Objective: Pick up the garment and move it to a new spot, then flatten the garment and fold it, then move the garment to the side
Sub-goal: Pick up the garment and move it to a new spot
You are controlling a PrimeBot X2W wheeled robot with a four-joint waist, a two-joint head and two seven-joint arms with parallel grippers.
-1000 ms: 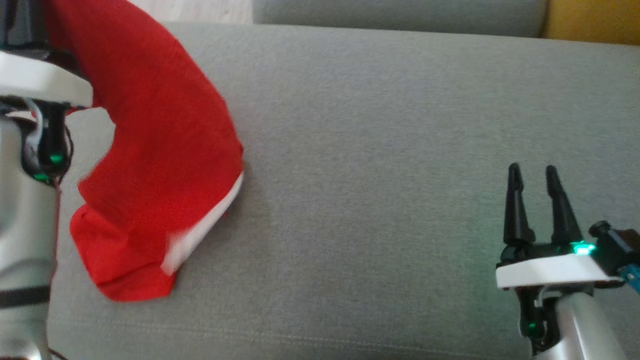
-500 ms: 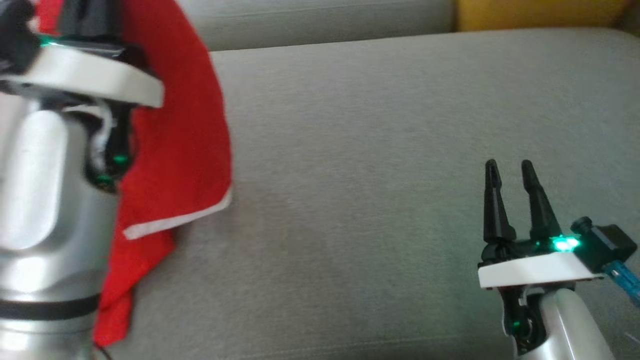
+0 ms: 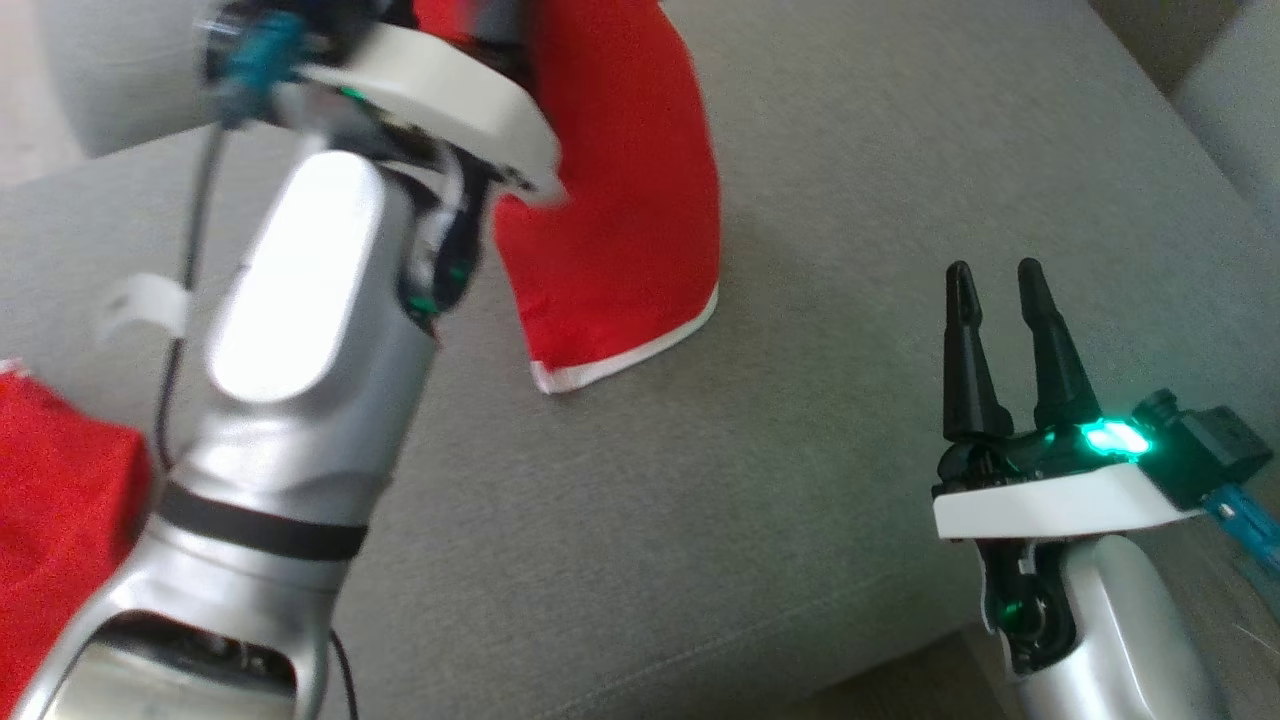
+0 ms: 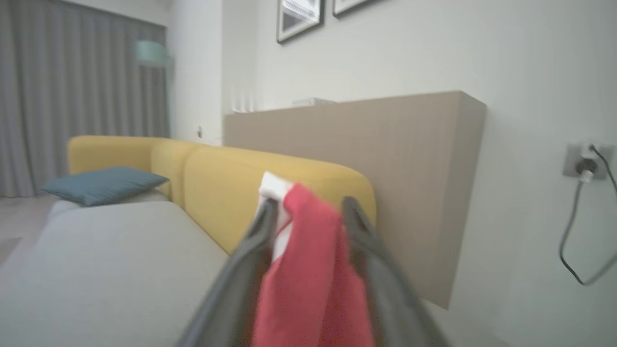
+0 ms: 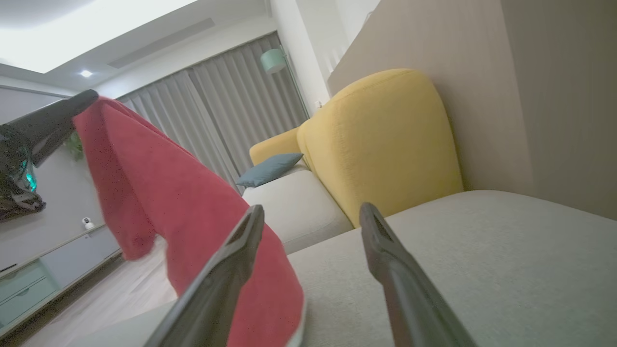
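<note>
The garment [image 3: 620, 200] is red cloth with a white hem [image 3: 625, 358]. It hangs from my raised left arm [image 3: 300, 330] down to the grey sofa seat [image 3: 880, 150]. In the left wrist view my left gripper [image 4: 308, 202] has its fingers apart, with a fold of the garment [image 4: 313, 279] still draped between them. The right wrist view shows one left fingertip [image 5: 72, 107] with the garment [image 5: 183, 212] hanging off it. My right gripper [image 3: 992, 268] stands open and empty over the seat, to the right of the garment, also seen as the right gripper [image 5: 311, 208] from its own wrist.
More red cloth [image 3: 50, 520] lies at the lower left of the head view. A yellow backrest [image 4: 217, 183], a blue cushion [image 4: 101, 183] and a wooden panel [image 4: 385, 159] stand beyond the seat. The seat's front edge [image 3: 880, 640] runs at the lower right.
The head camera has swung, so the whole picture has shifted. My left arm has moved the garment across at about the same height; it now hangs with just its hem at the seat. The right gripper stays open.
</note>
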